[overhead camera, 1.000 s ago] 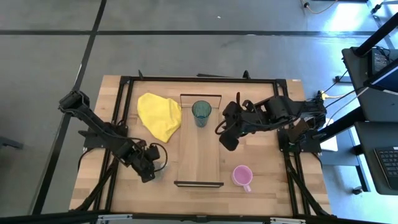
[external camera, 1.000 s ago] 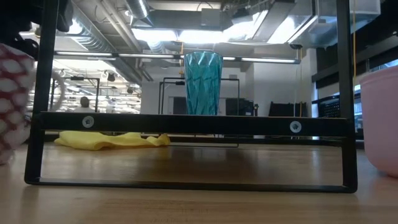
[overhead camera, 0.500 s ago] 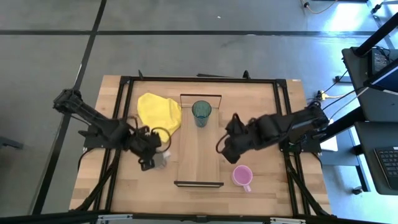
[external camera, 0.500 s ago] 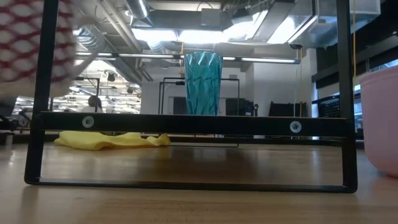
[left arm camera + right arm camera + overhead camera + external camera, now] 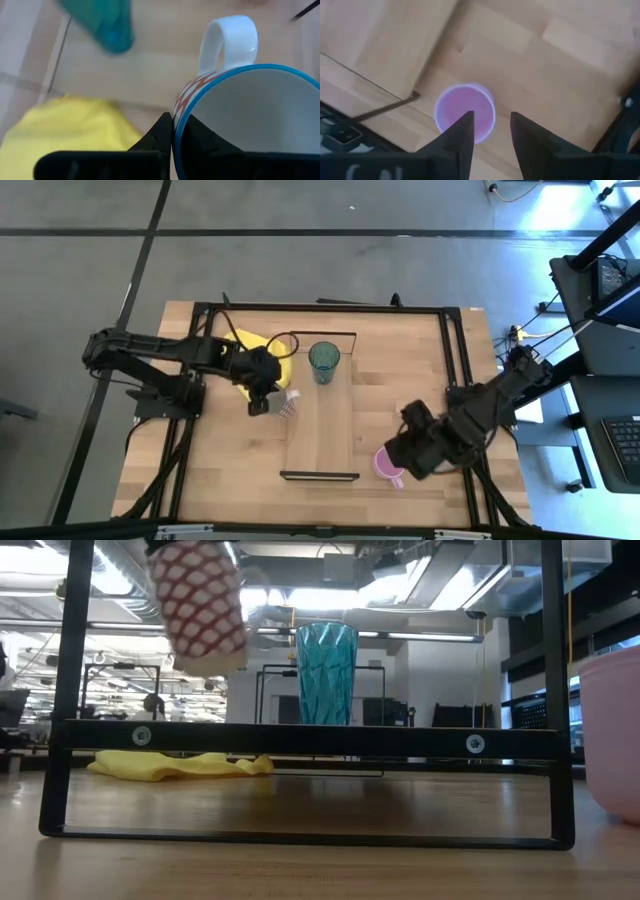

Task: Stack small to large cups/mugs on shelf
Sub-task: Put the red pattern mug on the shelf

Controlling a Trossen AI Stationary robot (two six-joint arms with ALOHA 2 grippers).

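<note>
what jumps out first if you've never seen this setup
The left gripper holds a red-and-white patterned mug by its rim, lifted in the air beside the shelf. A teal tumbler stands at the shelf's far end, and the right gripper hovers open over the pink mug.

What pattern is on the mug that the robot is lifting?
A red lattice on white on the mug, blue rim; clearest in the low view.

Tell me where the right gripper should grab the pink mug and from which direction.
Probably the rim wall, from straight above. The pink mug stands upright with its mouth open to the right gripper, which hangs open over it. One finger inside, one outside, on a side away from the handle, as the left gripper holds the white mug.
</note>
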